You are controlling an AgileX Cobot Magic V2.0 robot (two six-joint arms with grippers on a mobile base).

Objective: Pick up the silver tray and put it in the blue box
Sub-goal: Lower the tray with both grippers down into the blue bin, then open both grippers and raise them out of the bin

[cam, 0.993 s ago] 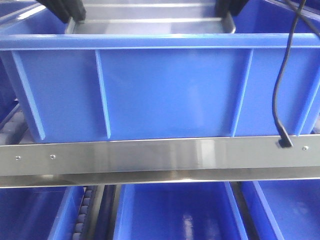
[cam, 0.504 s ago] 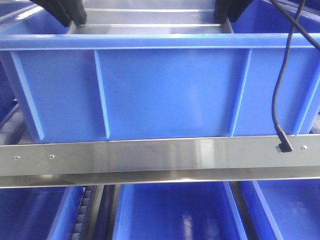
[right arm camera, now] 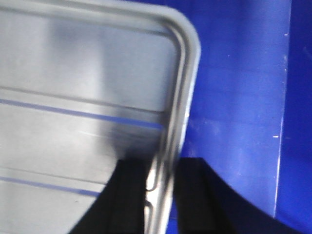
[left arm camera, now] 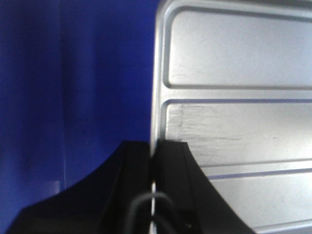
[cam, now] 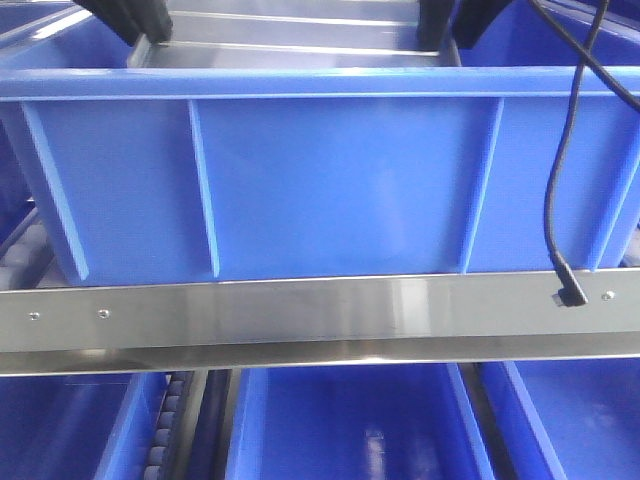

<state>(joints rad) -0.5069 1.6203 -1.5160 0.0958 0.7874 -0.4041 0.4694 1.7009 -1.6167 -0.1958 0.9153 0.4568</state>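
The silver tray (cam: 300,50) shows only as a strip above the front rim of the blue box (cam: 330,180), lying inside it. My left gripper (cam: 150,30) holds the tray's left end. In the left wrist view the ridged tray (left arm camera: 234,122) has its left rim pinched tight in my left gripper (left arm camera: 152,145), with the blue box (left arm camera: 73,97) wall beside it. In the right wrist view my right gripper (right arm camera: 162,162) straddles the right rim of the tray (right arm camera: 73,97) with a gap showing, over the blue box (right arm camera: 239,97) floor. My right gripper (cam: 448,32) appears with fingers parted.
A steel rail (cam: 300,310) runs across in front of the box. A black cable (cam: 555,180) hangs down at the right and ends loose in front of the rail. More blue bins (cam: 350,420) sit on the level below and at both sides.
The tray is still at about the same height behind the box's front rim. The right gripper's fingers have spread apart around the tray's rim; the left stays clamped.
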